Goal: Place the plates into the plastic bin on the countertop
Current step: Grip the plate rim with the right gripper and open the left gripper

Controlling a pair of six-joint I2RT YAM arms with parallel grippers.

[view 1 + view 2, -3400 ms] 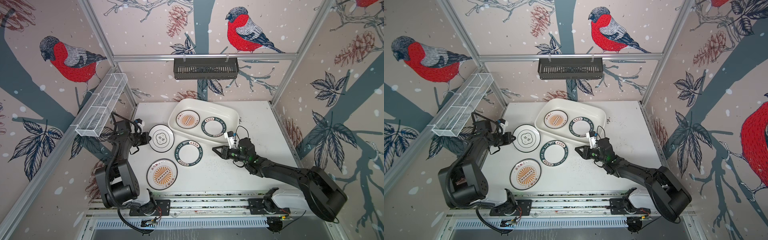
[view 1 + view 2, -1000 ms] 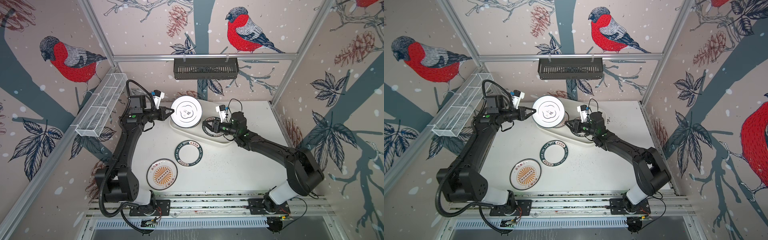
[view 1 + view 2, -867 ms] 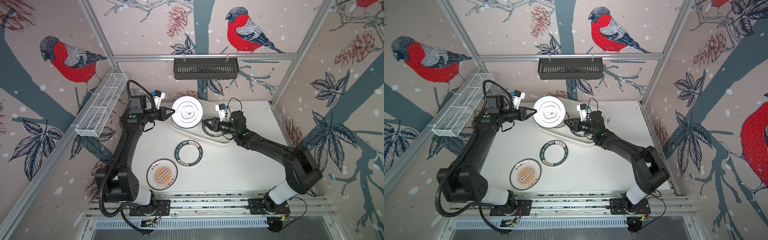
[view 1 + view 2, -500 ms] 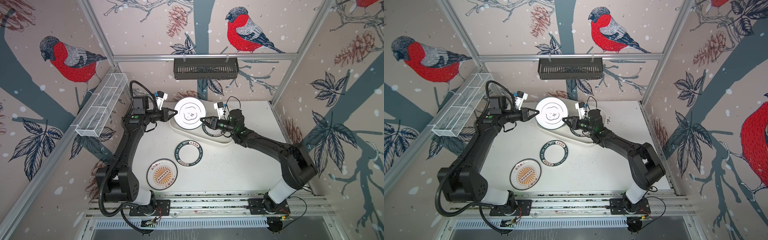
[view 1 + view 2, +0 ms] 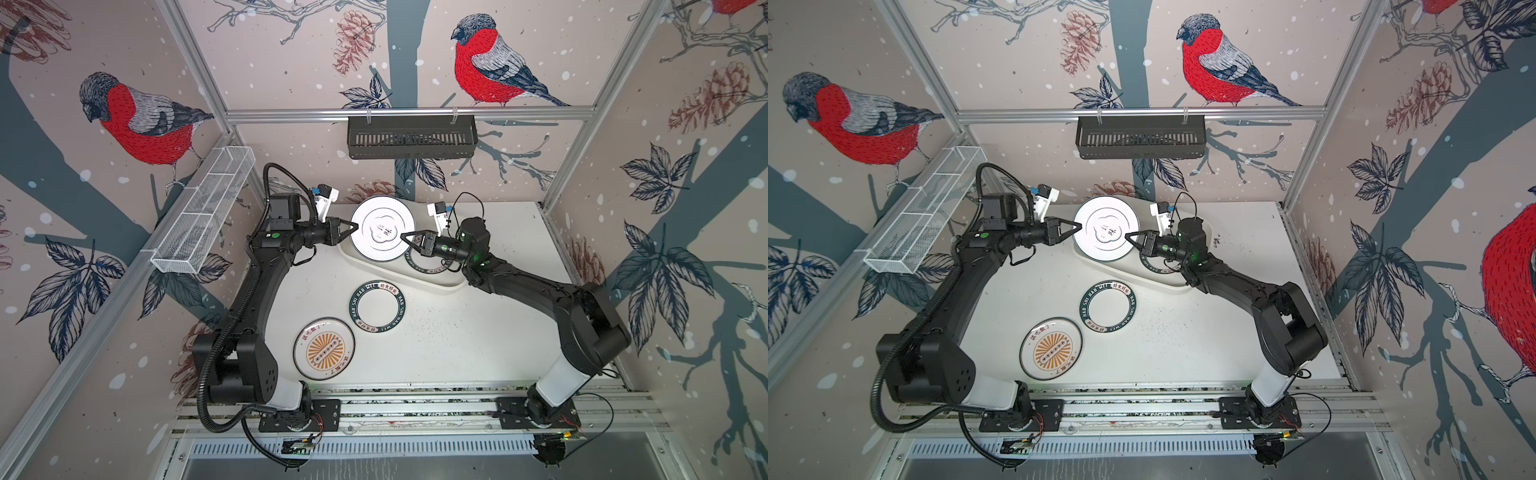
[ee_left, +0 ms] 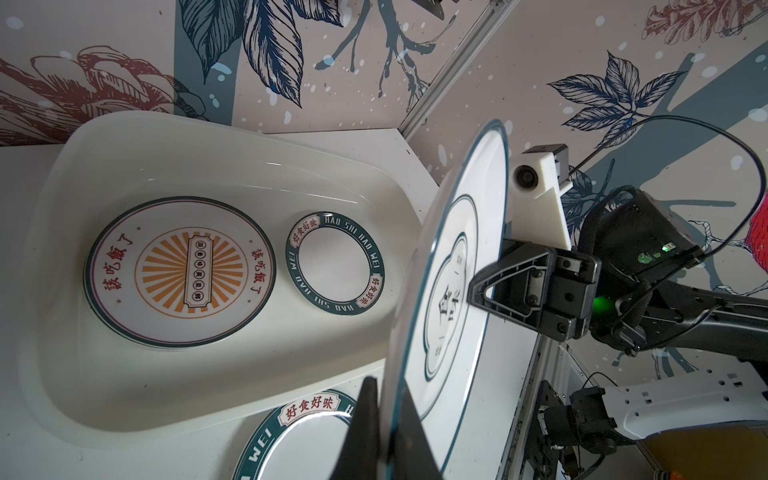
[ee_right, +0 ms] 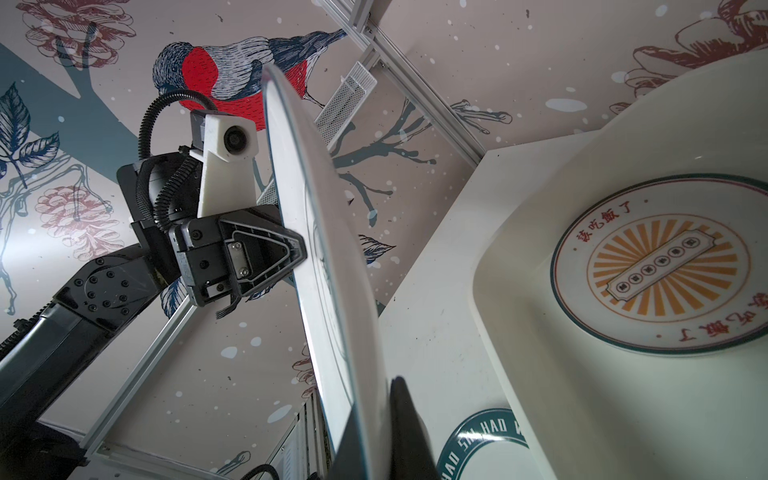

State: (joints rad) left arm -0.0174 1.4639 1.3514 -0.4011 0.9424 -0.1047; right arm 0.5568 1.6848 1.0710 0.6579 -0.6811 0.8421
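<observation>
Jaws of the left gripper (image 5: pixel 353 227) are pinching tight on one rim of the emblem plate (image 5: pixel 382 227); the right gripper (image 5: pixel 405 237) is pinching the opposite rim, holding it over the plastic bin (image 5: pixel 441 286). A lettered plate (image 5: pixel 377 306) and a sunburst plate (image 5: pixel 324 349) are lying on the countertop (image 5: pixel 478 340).

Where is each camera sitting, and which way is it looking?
Top views: high up in front, looking down on the countertop; both whole arms show, left claw and right claw pinching the held plate.
Left wrist: on the left arm, looking along its own fingers at the plastic bin and right claw.
Right wrist: on the right arm, looking past its own finger at the left claw.
Shared: both wrist views see the held plate almost edge-on and the sunburst plate in the bin.
</observation>
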